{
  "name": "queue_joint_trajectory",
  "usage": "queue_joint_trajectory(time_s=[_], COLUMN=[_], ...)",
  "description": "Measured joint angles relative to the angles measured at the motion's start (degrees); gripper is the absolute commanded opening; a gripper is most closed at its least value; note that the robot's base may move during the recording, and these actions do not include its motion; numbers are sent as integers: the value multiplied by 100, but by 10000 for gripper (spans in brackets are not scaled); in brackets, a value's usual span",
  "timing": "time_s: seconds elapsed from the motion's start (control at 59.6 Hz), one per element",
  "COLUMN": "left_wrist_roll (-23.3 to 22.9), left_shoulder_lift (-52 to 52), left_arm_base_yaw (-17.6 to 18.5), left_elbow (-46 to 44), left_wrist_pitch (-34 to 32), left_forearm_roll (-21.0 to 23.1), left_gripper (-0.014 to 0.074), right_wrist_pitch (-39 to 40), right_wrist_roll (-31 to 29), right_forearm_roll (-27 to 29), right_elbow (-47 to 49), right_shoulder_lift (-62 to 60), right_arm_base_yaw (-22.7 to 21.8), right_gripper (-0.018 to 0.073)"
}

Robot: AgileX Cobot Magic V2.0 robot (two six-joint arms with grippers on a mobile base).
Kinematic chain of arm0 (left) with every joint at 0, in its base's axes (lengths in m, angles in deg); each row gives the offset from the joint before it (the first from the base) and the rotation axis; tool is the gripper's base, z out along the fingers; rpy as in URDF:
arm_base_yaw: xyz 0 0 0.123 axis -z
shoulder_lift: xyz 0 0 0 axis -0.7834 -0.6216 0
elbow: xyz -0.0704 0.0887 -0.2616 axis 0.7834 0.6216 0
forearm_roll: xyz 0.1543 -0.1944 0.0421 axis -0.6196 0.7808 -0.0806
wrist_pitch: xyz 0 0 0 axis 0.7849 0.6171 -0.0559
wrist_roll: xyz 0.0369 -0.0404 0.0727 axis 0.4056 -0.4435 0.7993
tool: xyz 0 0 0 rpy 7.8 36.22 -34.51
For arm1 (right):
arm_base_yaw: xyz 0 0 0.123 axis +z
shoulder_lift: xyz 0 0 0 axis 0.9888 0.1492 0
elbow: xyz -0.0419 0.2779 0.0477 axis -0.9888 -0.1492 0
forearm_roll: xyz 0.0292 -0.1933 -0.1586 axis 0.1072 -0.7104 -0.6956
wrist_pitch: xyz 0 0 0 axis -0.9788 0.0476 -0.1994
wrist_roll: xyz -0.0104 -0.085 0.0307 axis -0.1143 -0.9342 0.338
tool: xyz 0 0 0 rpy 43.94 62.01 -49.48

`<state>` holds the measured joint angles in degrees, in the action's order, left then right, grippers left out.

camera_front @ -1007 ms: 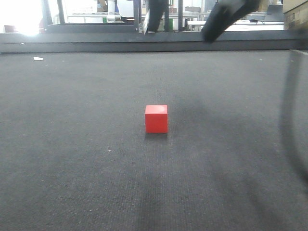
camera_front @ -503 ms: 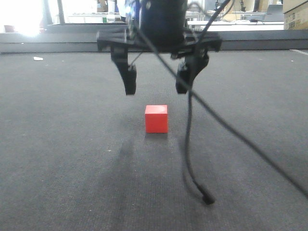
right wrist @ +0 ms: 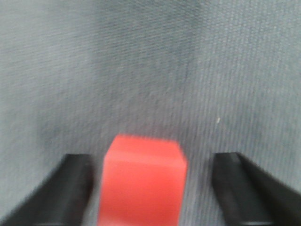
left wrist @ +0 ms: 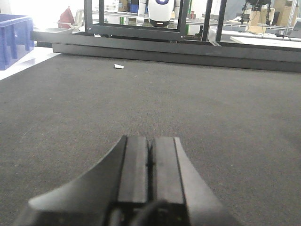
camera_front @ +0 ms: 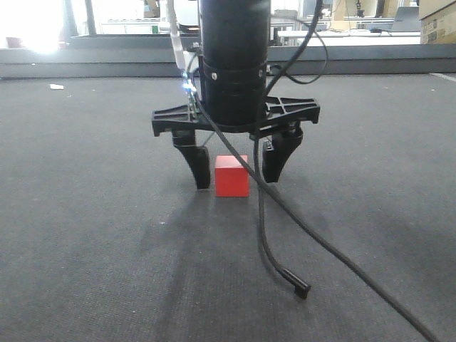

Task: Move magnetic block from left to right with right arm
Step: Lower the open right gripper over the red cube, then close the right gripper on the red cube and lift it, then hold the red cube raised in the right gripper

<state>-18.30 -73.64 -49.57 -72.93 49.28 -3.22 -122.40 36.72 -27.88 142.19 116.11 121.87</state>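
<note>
Block (camera_front: 231, 177): red cube, sits flat on the dark grey desk (camera_front: 85, 235), upright, one face square to the front camera.

Right claw (camera_front: 236, 179): pointing straight down over the block, fingers spread, one finger on each side of the block. Fingertips (camera_front: 202, 179) reach about level with the block's lower half. The wrist view shows a strip of desk between the block and each finger, so neither finger touches it; the gap is narrower on one side than on the other. That view is blurred. Cannot tell whether the tips touch the desk.

Cable (camera_front: 278, 242): black, hangs from the right arm, passes in front of the block's top corner, and its loose plug end lies on the desk nearer the camera than the block.

Left claw (left wrist: 150, 146): fingers pressed together, holding nothing, raised well above bare desk; the block is not in its view.

Small white scrap (camera_front: 56, 87) lies far behind the block, near the desk's back edge.
</note>
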Motion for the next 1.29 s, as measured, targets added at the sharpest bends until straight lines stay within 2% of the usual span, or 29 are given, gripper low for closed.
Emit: queue_joint_trajectory(time_s=[0.084, 0.168, 0.453, 0.755, 0.94, 1.292], left_wrist_roll=[0, 0, 0, 0, 0, 0], left_shoulder_lift=[0, 0, 0, 0, 0, 0], left_arm_base_yaw=[0, 0, 0, 0, 0, 0], left_elbow=[0, 0, 0, 0, 0, 0], left_wrist_pitch=[0, 0, 0, 0, 0, 0], left_forearm_roll=[0, 0, 0, 0, 0, 0], left_gripper=[-116, -116, -116, -116, -116, -116], right_wrist_pitch=[41, 41, 117, 175, 479, 1189], right_wrist_roll=[0, 4, -84, -1058, -1517, -2396], right_forearm_roll=[0, 0, 84, 127, 127, 127], right_elbow=[0, 0, 0, -174, -1104, -3660], right_shoulder_lift=[0, 0, -83, -1029, -2104, -4541], right_arm_base_yaw=[0, 0, -84, -456, -1018, -2384], right_gripper=[281, 228, 225, 225, 225, 225])
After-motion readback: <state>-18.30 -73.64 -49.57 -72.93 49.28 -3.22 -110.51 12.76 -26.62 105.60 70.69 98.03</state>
